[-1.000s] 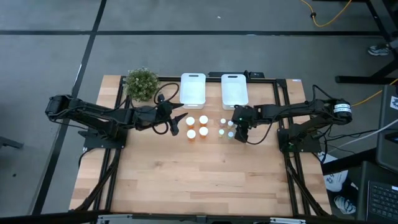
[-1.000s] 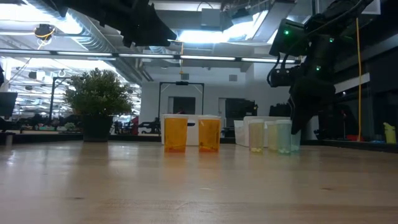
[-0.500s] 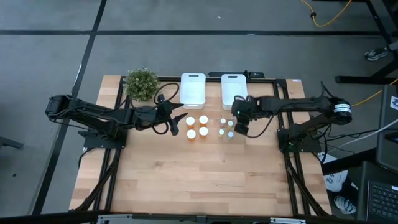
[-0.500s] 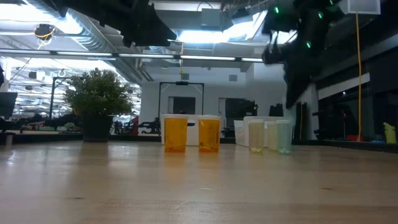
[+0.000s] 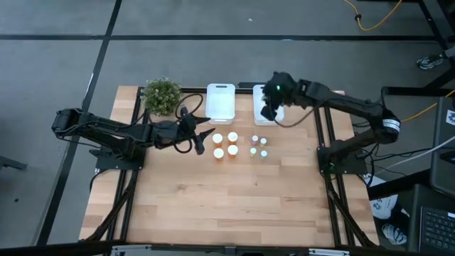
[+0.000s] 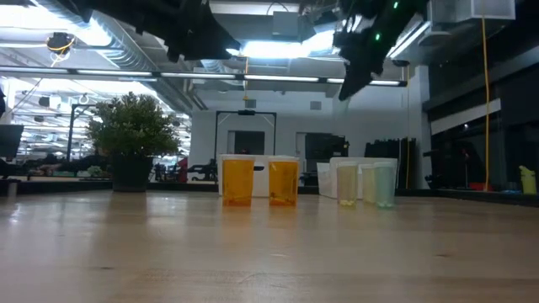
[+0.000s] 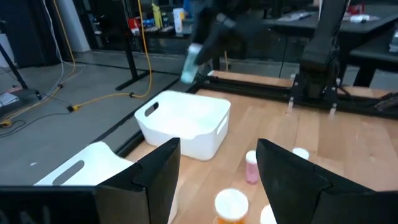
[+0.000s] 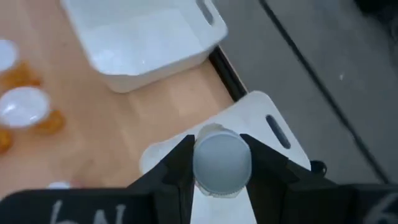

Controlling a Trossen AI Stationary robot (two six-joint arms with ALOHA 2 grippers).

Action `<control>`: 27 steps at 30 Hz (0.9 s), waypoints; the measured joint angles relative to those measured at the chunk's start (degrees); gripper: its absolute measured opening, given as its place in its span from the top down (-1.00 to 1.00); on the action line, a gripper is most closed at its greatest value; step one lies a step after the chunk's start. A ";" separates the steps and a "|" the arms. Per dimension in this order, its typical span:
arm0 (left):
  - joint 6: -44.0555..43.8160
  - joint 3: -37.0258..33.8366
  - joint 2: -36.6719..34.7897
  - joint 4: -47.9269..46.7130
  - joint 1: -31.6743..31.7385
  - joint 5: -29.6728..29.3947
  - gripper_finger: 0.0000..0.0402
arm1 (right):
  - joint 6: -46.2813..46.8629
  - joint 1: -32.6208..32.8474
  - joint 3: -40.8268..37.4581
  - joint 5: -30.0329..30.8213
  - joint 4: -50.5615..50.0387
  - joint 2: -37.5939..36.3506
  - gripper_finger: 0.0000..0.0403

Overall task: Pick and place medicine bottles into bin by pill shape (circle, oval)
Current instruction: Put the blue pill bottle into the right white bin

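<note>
Right claw (image 8: 219, 163) grips seemingly unlabelled bottle (image 8: 222, 163) above bin (image 8: 273, 143).

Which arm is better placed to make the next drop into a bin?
The right. Its gripper is shut on a pale bottle and hangs over the right bin. The left gripper is open, beside the orange bottles, holding nothing.

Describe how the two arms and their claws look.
Both arms are dark, jointed tubes with black cables looped alongside. The right arm has a green light near its claw and a silvery ring near its base. The left claw has two broad, angular black fingers.
</note>
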 joint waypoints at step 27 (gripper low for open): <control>-0.36 0.00 0.00 0.56 -0.02 0.02 -0.02 | -1.63 -18.38 -0.12 -9.30 8.09 22.49 0.43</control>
